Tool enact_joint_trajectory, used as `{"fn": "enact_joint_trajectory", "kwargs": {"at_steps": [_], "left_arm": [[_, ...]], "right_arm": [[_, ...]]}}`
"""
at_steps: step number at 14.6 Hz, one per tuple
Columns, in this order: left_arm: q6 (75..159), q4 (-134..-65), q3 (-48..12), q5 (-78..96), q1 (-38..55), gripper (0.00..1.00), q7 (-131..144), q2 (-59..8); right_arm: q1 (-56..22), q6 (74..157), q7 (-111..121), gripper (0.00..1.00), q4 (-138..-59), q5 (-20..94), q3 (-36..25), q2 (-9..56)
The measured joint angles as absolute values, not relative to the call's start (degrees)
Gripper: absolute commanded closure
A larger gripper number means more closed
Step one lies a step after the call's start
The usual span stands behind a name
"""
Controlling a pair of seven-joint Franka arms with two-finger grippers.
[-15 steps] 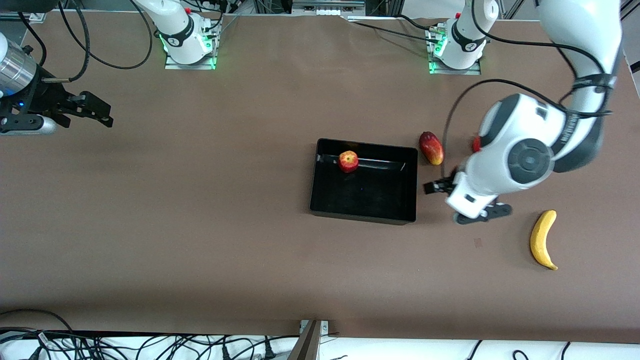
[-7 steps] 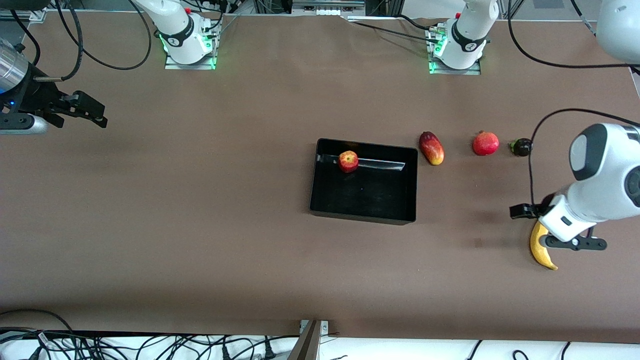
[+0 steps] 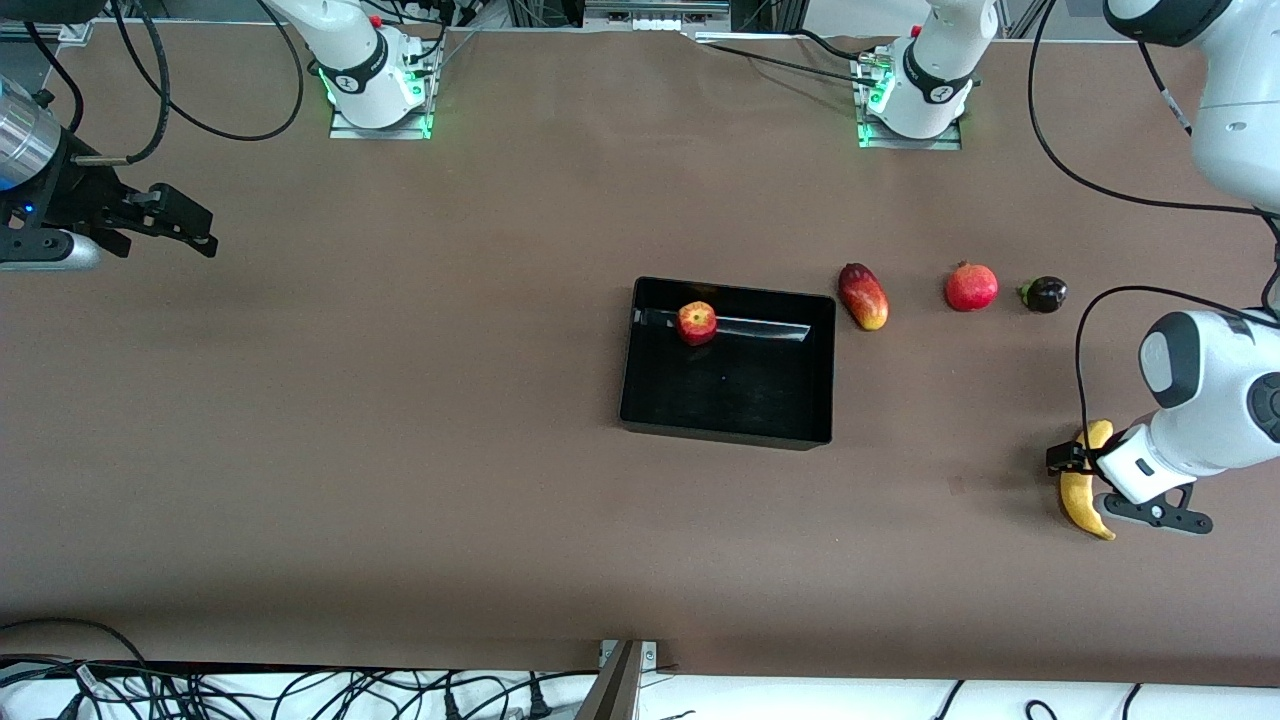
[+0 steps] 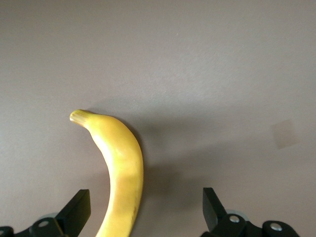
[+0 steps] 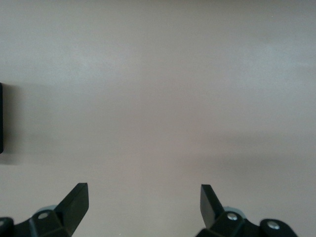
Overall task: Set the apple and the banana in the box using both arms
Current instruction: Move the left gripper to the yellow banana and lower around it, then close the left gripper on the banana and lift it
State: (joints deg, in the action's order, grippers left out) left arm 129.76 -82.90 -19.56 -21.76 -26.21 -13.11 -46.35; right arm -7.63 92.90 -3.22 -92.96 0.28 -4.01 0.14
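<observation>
Left pincer spread wide, hovering over banana lying near the counter edge at the left arm's end. Right pincer waiting, also wide, over the right arm's end. Apple already in box mid-counter. Banana pickup in hand; next likely lowering to straddle the fruit, then closing.

A robotics lab: two white robot arm bases with green lights are bolted along one edge of a brown paper-covered worktop, with aluminium framing just past that edge and tangled black cables off its camera-side edge.
</observation>
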Motion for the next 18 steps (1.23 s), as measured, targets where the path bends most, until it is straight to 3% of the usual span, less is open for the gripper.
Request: {"fn": "enact_joint_trajectory", "kwargs": {"at_steps": [6,7,8,9,13,18], "left_arm": [[136.9,-82.9,-17.4,-24.9,-26.4,0.02,-14.0,-51.5],[137.4,-82.9,-17.1,-24.9,-26.4,0.42,-14.1,-51.9],[137.6,-82.9,-16.8,-24.9,-26.4,0.90,-14.1,-52.1],[137.6,-82.9,-16.7,-24.9,-26.4,1.00,-14.1,-52.1],[135.4,-82.4,-16.8,-24.9,-26.3,1.00,-15.3,-51.2],[120.7,-81.5,-19.8,-23.0,-25.9,1.00,-14.3,-45.4]], "right_arm": [[-7.6,92.9,-3.2,0.00,-92.9,0.3,-3.9,0.2],[-7.6,92.9,-3.2,0.00,-92.9,0.3,-3.9,0.2],[-7.6,92.9,-3.2,0.00,-92.9,0.3,-3.9,0.2],[-7.6,92.9,-3.2,0.00,-92.9,0.3,-3.9,0.2],[-7.6,92.9,-3.2,0.00,-92.9,0.3,-3.8,0.2],[-7.6,92.9,-3.2,0.00,-92.9,0.3,-3.8,0.2]]}}
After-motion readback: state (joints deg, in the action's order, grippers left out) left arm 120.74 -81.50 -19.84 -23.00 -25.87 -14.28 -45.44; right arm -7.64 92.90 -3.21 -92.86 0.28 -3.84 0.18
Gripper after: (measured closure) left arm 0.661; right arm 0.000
